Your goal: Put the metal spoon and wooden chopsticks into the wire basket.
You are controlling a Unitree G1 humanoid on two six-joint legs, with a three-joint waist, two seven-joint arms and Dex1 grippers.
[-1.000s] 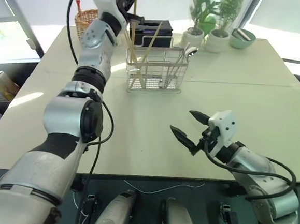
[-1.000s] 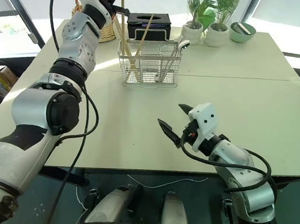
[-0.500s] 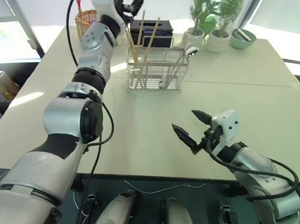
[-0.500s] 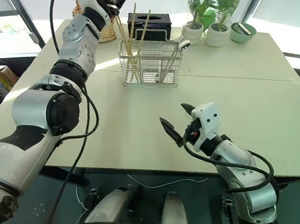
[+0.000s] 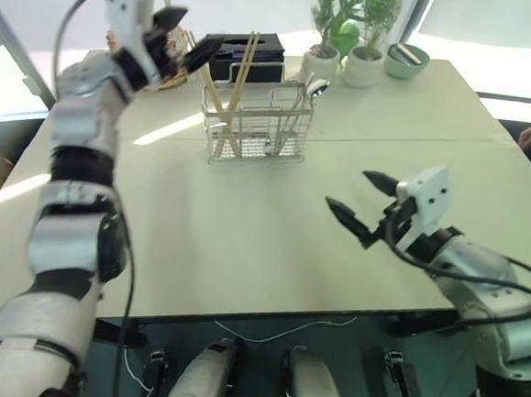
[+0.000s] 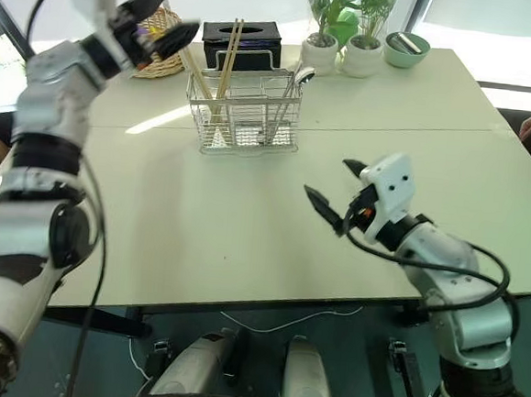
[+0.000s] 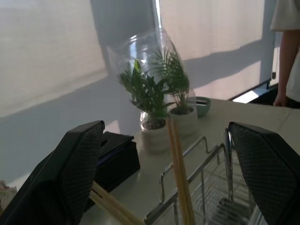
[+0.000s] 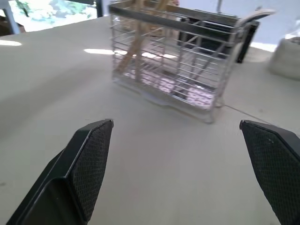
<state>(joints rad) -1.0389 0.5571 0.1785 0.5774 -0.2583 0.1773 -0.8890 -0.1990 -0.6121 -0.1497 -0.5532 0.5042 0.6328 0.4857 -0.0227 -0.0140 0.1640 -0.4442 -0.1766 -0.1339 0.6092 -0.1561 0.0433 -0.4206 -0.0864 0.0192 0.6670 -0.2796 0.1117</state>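
So the pale wooden chopsticks (image 5: 235, 72) are standing tilted inside the rectangular silver wire basket (image 5: 257, 124) on the cream table (image 5: 245, 224), with the shiny metal spoon (image 5: 303, 100) leaning at the basket's right end. Left gripper (image 5: 188, 36) hangs up beside the sticks, jaws wide apart (nothing in them). Right gripper (image 5: 364, 206) hovers empty too, fingers spread, over bare tabletop.

Left gripper (image 5: 185, 31) released wooden chopsticks (image 5: 239, 63) into wire basket (image 5: 253, 129), withdrew left.
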